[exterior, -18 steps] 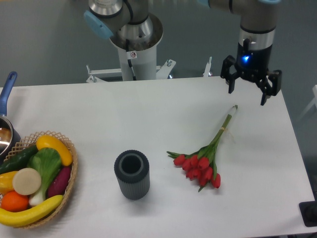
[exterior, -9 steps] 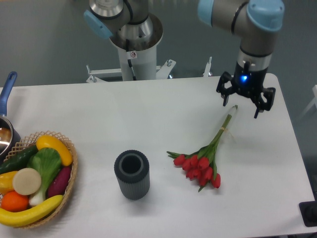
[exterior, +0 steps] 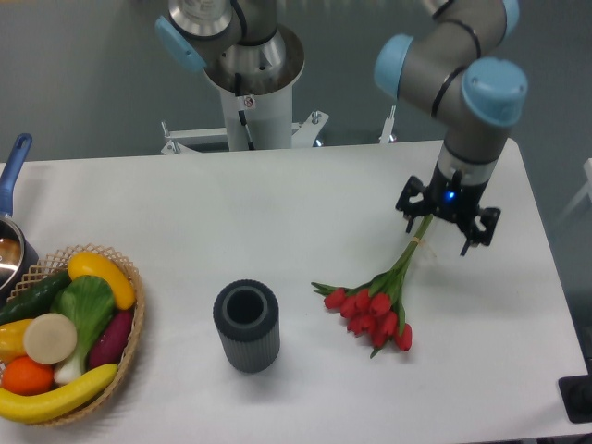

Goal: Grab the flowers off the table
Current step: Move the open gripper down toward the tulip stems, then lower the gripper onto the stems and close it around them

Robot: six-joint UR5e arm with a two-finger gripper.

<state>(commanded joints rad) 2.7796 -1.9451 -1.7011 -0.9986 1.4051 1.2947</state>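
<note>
The flowers (exterior: 377,305) are lying flat on the table (exterior: 277,213), toward its right edge and about midway between front and back. The red buds are fanning out toward the front edge, while the tied green stems are running diagonally back and to the right. The bunch is lying exactly as it was a second ago; nothing has disturbed it.

The gripper (exterior: 436,232) is descending over the upper end of the stems. One second ago it was hanging near the back right corner of the table, well clear of the bunch; half a second ago it was sitting just above the stem tips; now it is lower and nearer the front, so that the stem tips are disappearing beneath its body. Its fingers (exterior: 407,218) are standing apart, one on each side of the stem line, and nothing is clamped between them. Whether they are touching the table cannot be told from this view.

The change suggests that the approach is still under way and that closing on the stems is the likely next step; the lift is not yet begun.

Further out, a dark ribbed cup (exterior: 246,326) is standing left of the buds, and a basket of vegetables (exterior: 129,347) is occupying the front left corner.
</note>
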